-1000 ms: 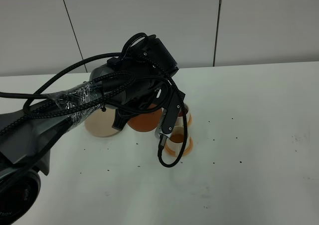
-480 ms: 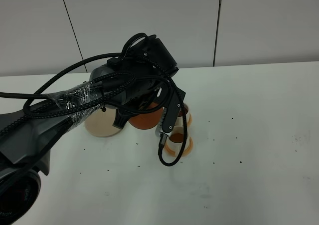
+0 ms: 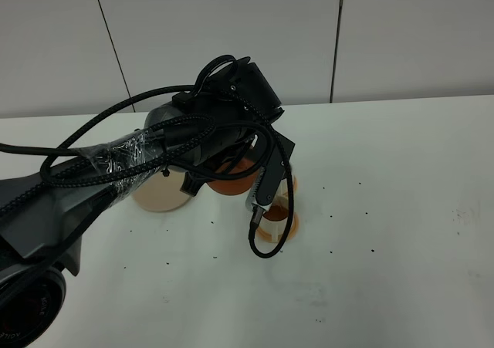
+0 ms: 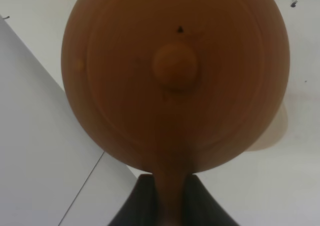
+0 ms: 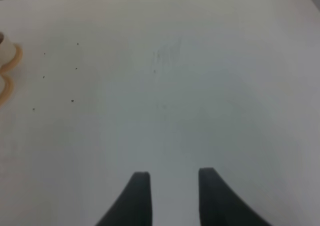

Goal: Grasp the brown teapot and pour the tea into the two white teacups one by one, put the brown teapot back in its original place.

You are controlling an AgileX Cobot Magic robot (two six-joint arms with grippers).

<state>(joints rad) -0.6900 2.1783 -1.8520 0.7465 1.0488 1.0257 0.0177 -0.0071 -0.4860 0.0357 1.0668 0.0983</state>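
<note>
Teapot (image 3: 231, 184) hangs above table (image 3: 401, 178) in left gripper (image 4: 169, 181), jaws pinched on loop handle. It sits just beside white teacups (image 3: 274, 224), off beige disc (image 3: 154, 195). Clay: expect it rigid, brittle, smooth, heavy with tea (lid probably loose). You grip at handle only, tilt slowly. Right gripper (image 5: 170, 178) parted, empty.

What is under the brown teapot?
White table shows around the brown teapot, held in the left gripper. What sits directly beneath cannot be seen: the teapot and the arm cover it.
</note>
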